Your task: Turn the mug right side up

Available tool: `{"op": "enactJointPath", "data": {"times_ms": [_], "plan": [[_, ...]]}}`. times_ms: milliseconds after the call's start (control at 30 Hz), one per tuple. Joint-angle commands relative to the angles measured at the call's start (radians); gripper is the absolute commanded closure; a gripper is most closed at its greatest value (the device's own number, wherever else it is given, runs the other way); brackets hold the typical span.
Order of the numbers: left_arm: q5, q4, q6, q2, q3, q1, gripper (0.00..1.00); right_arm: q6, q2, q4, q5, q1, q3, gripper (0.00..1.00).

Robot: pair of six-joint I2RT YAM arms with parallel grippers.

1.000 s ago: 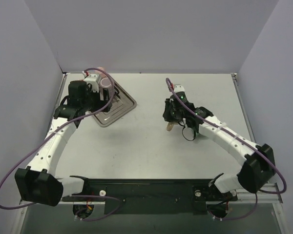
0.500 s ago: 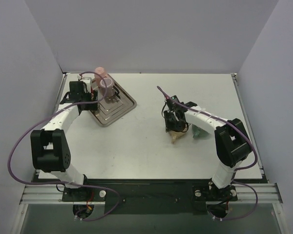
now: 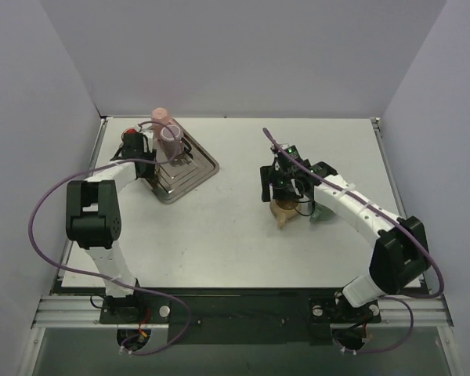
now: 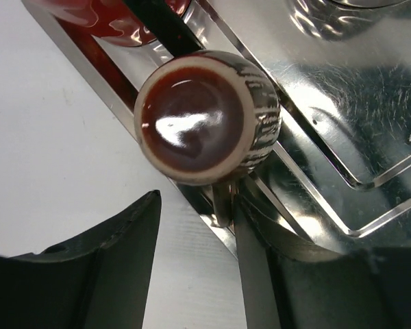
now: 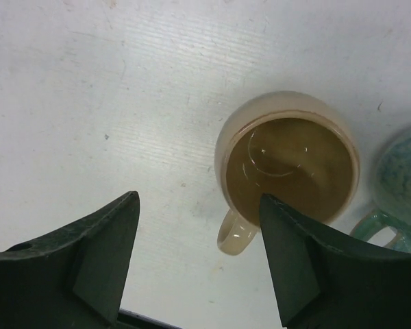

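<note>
A tan mug [image 3: 284, 210] stands right side up on the table, its mouth open to the right wrist camera and its handle [image 5: 234, 236] toward the near edge. My right gripper [image 3: 282, 190] hovers just above it, open, with nothing between its jaws [image 5: 198, 199]. On the left, a dark brown mug [image 3: 170, 133] with a glossy brown round face and a cream rim [image 4: 195, 116] rests on the edge of the metal tray [image 3: 197, 177]. My left gripper [image 4: 197, 202] is open around its handle [image 4: 222, 204], which lies close to the right finger.
A green mug [image 3: 323, 212] sits just right of the tan one, almost touching it [image 5: 403, 175]. The ribbed metal tray [image 4: 342, 103] lies at the back left, near the left wall. Grey walls close in the table on three sides.
My right gripper has opened and let go of the tan mug, which now stands on the table. My left gripper has drawn close to the dark brown mug's handle and its jaws have narrowed.
</note>
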Motion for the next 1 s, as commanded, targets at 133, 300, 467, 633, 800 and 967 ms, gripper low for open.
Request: {"op": "enactJointPath", "data": {"times_ms": [133, 300, 467, 633, 800, 967], "plan": [[0.029, 0.057, 0.020, 0.075, 0.101, 0.001, 0.64, -0.024, -0.148, -0.061, 0.115, 0.049, 0.010, 0.34], [0.077, 0.039, 0.025, 0.069, 0.101, 0.001, 1.00, -0.033, -0.194, -0.071, 0.142, 0.060, 0.004, 0.34], [0.158, 0.004, -0.018, -0.064, 0.033, 0.001, 1.00, -0.037, -0.262, -0.100, 0.201, 0.089, -0.001, 0.32], [0.479, -0.180, -0.132, -0.300, 0.012, 0.001, 1.00, -0.039, -0.372, -0.027, 0.254, 0.204, -0.007, 0.26], [0.785, -0.323, -0.245, -0.471, 0.058, -0.025, 1.00, 0.072, -0.507, 0.355, 0.086, 0.297, -0.145, 0.16], [0.960, -0.354, -0.372, -0.606, 0.099, -0.128, 1.00, 0.202, -0.527, 0.850, 0.029, 0.380, -0.268, 0.14]]}}
